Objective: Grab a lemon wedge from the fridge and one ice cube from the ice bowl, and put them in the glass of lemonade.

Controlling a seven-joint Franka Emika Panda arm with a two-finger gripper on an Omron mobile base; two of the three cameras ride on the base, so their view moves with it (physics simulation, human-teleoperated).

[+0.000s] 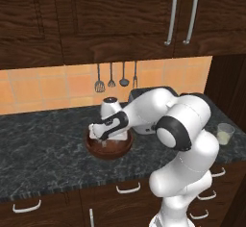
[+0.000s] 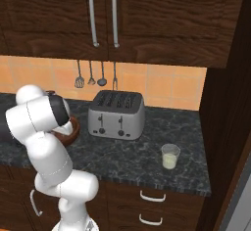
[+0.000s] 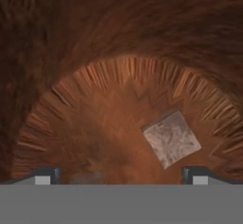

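Hand view looks straight down into the ice bowl (image 3: 71, 52), claw (image 3: 121, 175) spread wide with one tip at each side, holding nothing. The ice cube (image 3: 171, 138) sits on the bowl floor, nearer the right tip than centre. It's turned diamond-wise, corners toward the tips; being a cube, it has no real long axis. Probably the claw needs a small shift and twist first. Lemonade glass (image 1: 225, 133) waits on the bench (image 1: 43, 144) past the toaster (image 2: 116, 113).
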